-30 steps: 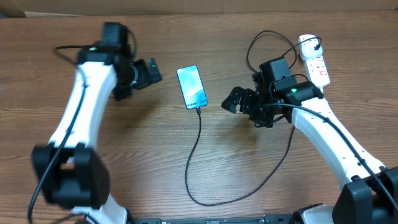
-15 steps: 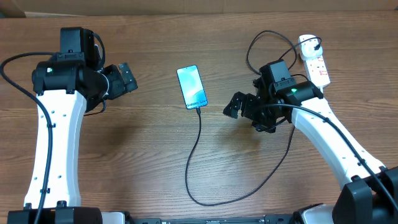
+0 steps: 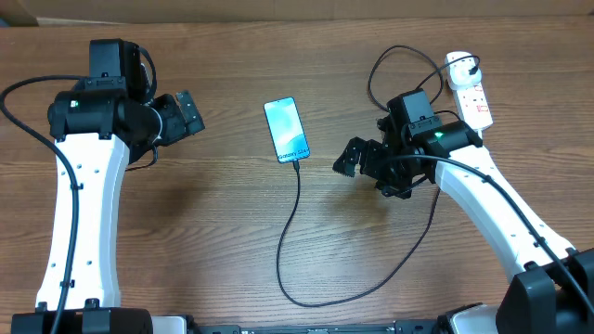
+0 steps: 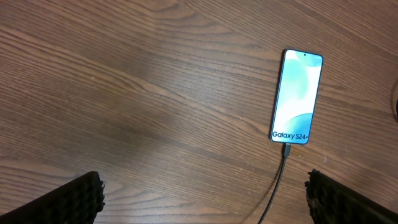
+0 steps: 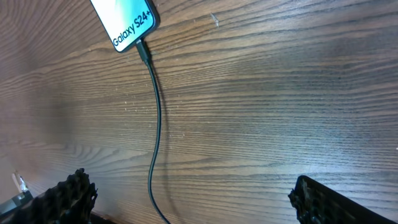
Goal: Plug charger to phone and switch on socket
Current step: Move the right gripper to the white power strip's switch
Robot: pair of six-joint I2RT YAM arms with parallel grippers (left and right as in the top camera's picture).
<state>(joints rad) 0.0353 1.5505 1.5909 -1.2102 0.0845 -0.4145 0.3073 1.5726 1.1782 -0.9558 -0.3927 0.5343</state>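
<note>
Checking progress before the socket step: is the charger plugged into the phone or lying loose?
Plugged in. The charger tip sits in the bottom edge of the phone, with no gap, in both wrist views.

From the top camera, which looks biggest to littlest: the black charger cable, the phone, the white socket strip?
1. charger, longest by far.
2. phone and socket: too alike to rank; socket longer, phone wider.
</note>
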